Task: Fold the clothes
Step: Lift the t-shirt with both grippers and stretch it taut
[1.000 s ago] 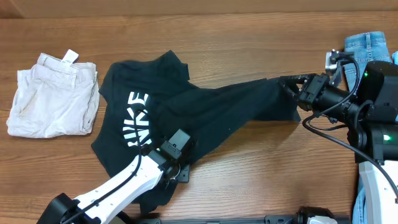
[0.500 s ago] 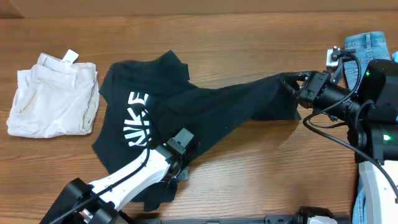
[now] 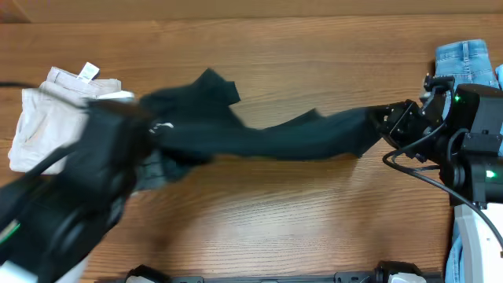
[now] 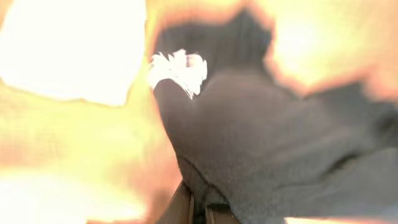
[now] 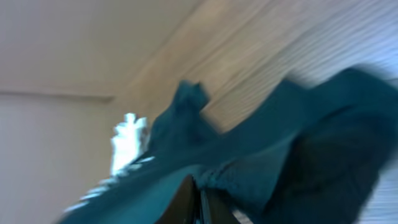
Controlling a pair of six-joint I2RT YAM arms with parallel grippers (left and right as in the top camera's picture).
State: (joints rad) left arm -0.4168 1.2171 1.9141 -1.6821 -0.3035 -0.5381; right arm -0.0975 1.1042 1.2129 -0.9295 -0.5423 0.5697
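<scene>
The left arm (image 3: 86, 189) has swung up off the bench (image 3: 314, 228) within the last second and now fills the left side of the overhead view as a blur. With it, the dark navy T-shirt (image 3: 283, 137) is no longer spread flat: it hangs as a narrow, taut band between the two arms, its white lettering almost hidden. This looks like a lift and stretch to shake the cloth out before any fold is laid, so the folding itself seems barely begun. The left fingers (image 4: 182, 208) appear closed, with dark fabric bunched right at their tips, though the wrist view is badly blurred. The right fingers (image 5: 185, 202) are pinched nearly together on the shirt's far hem. The beige shorts (image 3: 55, 118) and jeans (image 3: 464, 59) lie apart at either end.
</scene>
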